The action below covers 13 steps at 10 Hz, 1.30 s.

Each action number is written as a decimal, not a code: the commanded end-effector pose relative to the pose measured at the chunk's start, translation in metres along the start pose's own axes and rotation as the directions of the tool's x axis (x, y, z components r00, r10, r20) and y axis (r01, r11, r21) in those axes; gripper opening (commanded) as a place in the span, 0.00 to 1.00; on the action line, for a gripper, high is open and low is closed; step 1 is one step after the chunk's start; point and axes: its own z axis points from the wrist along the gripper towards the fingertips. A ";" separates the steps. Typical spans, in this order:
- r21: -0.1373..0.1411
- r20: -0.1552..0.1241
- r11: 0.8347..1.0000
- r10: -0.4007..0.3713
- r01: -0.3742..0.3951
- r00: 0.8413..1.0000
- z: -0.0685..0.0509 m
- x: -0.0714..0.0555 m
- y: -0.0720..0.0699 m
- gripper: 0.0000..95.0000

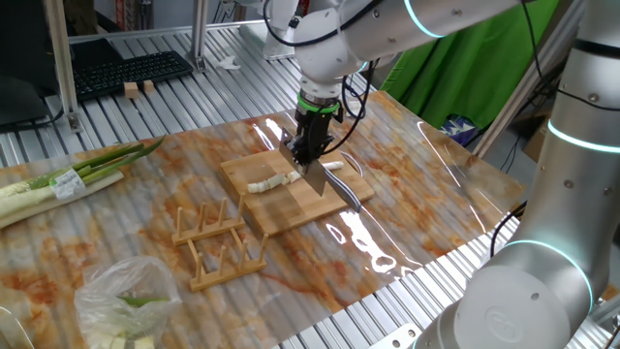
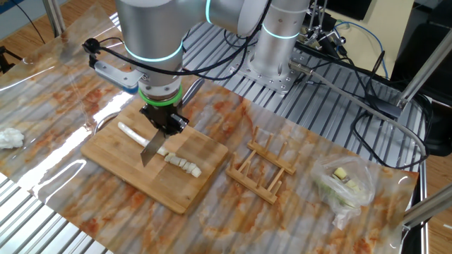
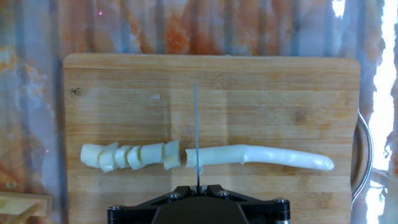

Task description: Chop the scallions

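Note:
The scallion [image 3: 261, 156] is a pale cream-white stalk lying across the wooden board [image 3: 249, 87]. Its left end is cut into several stubby segments [image 3: 130, 156]. My gripper [image 3: 198, 186] is shut on a knife whose thin blade [image 3: 196, 124] stands edge-on over the stalk, just right of the last cut. In one fixed view the gripper [image 1: 312, 145] holds the knife blade [image 1: 317, 178] down at the scallion [image 1: 271, 181]. In the other fixed view the gripper [image 2: 164, 121] holds the blade [image 2: 150, 149] beside the cut pieces [image 2: 185, 165], with the uncut stalk [image 2: 130, 132] to the left.
A wooden rack [image 1: 218, 242] stands left of the board. A long green-and-white bundle [image 1: 68, 179] lies at the far left. A clear bag of green bits [image 1: 126, 301] sits at the front left. A white crumpled cloth [image 2: 8, 137] lies near the table edge.

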 end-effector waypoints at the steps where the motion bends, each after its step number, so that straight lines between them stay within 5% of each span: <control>1: -0.001 0.006 1.000 -0.001 0.001 1.000 0.008 -0.002 0.003 0.00; 5: -0.013 0.041 1.000 -0.002 0.003 0.999 0.050 -0.015 0.009 0.00; 13: 0.000 0.002 1.000 0.014 -0.014 1.000 0.003 0.003 0.000 0.00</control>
